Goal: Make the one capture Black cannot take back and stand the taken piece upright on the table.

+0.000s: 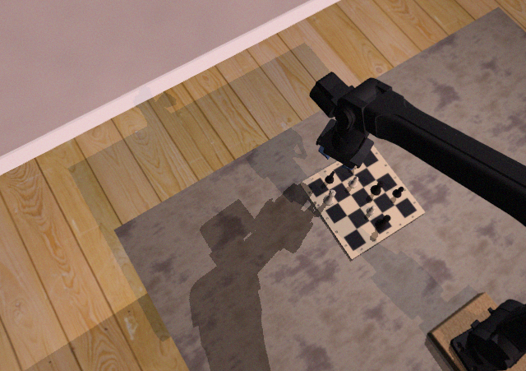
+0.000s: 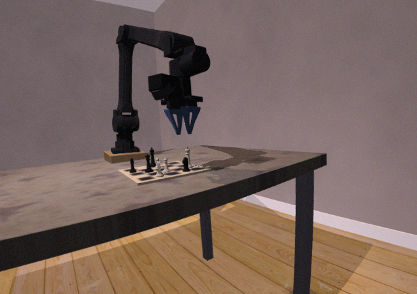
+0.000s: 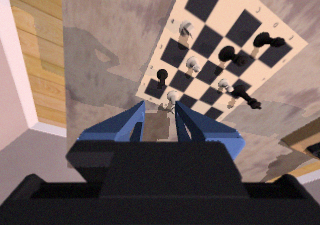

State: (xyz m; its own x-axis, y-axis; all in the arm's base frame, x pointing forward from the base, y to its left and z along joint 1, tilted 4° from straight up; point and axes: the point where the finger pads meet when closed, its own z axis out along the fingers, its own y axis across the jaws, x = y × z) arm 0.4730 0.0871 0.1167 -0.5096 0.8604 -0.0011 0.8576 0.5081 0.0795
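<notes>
While the arm is hanging high over the far edge of the board, the scene is reading as follows.

Chessboard (image 1: 414, 218): lying flat on the worktop (image 2: 269, 169), well apart from the arm's wooden base block (image 2: 111, 156).
Black pieces: four standing upright on the board, among them a black knight (image 3: 162, 75) sitting near the board corner closest to the gripper.
White pieces: four standing upright too; the tallest white piece (image 2: 187, 153) is standing at the board's far edge, almost under the gripper.
Gripper (image 2: 182, 132): hovering well above the pieces, pointing down, its blue fingers drawn in to a narrow gap and gripping nothing.
Arm (image 1: 441, 146): reaching across the worktop over the board.
</notes>
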